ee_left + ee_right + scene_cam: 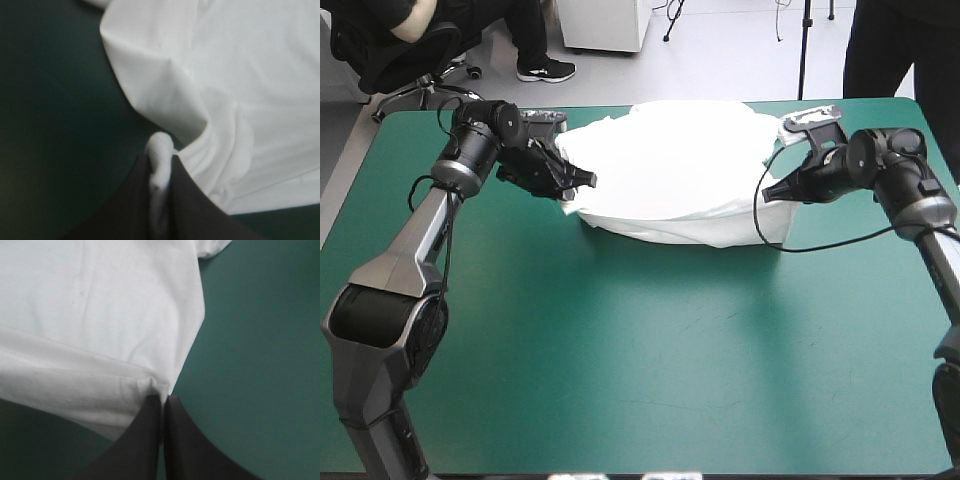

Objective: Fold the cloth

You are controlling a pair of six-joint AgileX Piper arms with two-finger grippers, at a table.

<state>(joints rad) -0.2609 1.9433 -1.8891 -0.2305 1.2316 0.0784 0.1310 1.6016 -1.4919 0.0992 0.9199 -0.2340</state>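
White short-sleeved T-shirt [670, 165] is lying upper-centre on your teal-green desk [620, 350], left gripper [582, 180] and right gripper [770, 192] pinching its side edges between black fingers. Lifting unevenly, you're likely risking the right's thin pinch slipping.

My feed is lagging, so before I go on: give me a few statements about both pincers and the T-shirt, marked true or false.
1. The left pincer is shut on the T-shirt. True.
2. The right pincer stands open, clear of the T-shirt. False: it is shut on the T-shirt's edge.
3. The T-shirt lies in the far half of the table. True.
4. The T-shirt is a neatly folded bundle. False: it is rumpled, held at both ends.
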